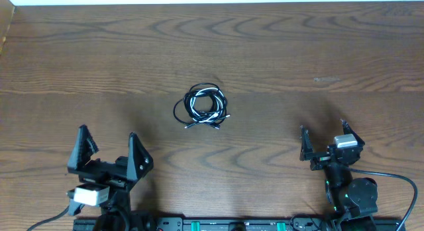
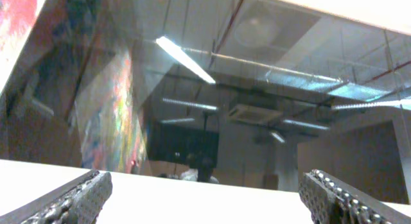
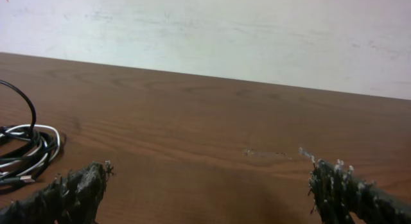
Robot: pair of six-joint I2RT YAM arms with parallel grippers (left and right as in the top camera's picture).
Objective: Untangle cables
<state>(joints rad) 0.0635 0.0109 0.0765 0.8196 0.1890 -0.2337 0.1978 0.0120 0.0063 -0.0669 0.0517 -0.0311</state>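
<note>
The cables (image 1: 202, 105) lie coiled together in one small bundle at the middle of the wooden table, black and white cords looped over each other with small plug ends at the front. The right wrist view shows part of the bundle (image 3: 26, 150) at its left edge. My left gripper (image 1: 107, 148) is open and empty at the front left, far from the bundle; its view (image 2: 205, 198) points up at the ceiling. My right gripper (image 1: 324, 145) is open and empty at the front right, its fingers (image 3: 205, 192) over bare wood.
The wooden table (image 1: 298, 52) reaches to a white wall at the back. A thicker black cord (image 1: 397, 181) runs from the right arm base at the front right. A faint pale scuff (image 1: 326, 79) marks the wood right of centre.
</note>
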